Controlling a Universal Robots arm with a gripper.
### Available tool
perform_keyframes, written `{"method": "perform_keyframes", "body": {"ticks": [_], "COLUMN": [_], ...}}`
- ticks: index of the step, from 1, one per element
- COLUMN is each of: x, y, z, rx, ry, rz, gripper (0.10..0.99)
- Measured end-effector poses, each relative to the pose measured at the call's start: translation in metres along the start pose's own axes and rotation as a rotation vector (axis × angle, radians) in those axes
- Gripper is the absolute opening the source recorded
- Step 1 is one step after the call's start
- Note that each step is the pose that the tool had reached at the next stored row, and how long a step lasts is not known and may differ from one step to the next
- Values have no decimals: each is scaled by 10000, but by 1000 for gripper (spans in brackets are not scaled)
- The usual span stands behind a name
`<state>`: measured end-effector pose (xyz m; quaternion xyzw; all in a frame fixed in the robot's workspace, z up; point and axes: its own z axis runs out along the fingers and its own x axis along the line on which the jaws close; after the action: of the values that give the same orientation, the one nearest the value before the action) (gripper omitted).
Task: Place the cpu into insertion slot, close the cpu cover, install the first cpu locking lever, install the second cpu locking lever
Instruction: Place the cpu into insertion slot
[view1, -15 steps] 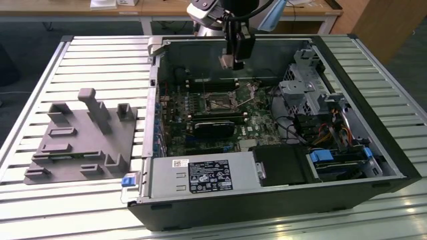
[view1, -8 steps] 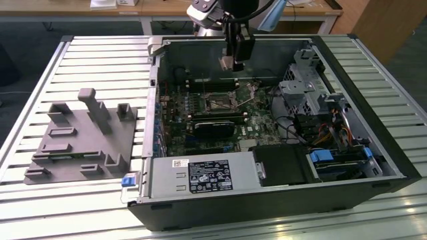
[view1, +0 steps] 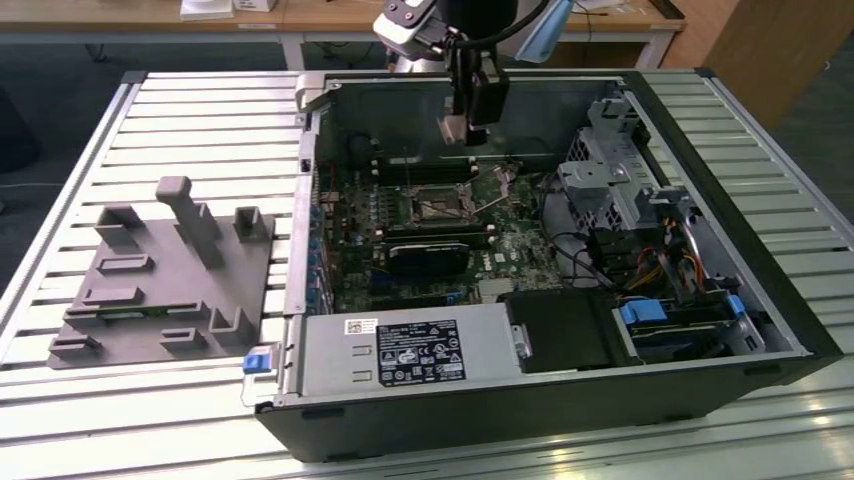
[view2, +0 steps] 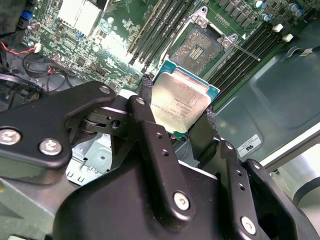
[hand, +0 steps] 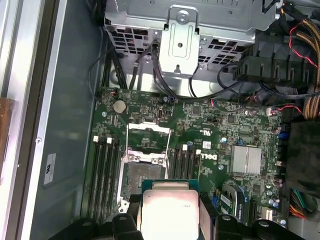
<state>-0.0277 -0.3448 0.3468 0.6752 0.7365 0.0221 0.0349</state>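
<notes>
The claw (view2: 176, 100) pinches the cpu (view2: 185, 97) by two opposite edges, holding it above the board, near the bare slot (view2: 197, 47), whose cover (hand: 149, 126) lies open. Placing the chip is the step in hand. By my judgement it calls for squaring the chip over the slot and keeping it level.

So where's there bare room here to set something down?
In the exterior view, bare table slats lie above and below the grey fixture. The computer case is crowded: cables, and the end effector holding the cpu near the insertion slot.
</notes>
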Motion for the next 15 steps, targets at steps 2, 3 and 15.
{"method": "perform_keyframes", "body": {"ticks": [2,3,15], "x": [0,0,2], "y": [0,-1,-6], "z": [8,11,84], "rx": [1,2,21], "ry": [-18,-27,-191], "rz": [11,17,289], "gripper": [541,541,541]}}
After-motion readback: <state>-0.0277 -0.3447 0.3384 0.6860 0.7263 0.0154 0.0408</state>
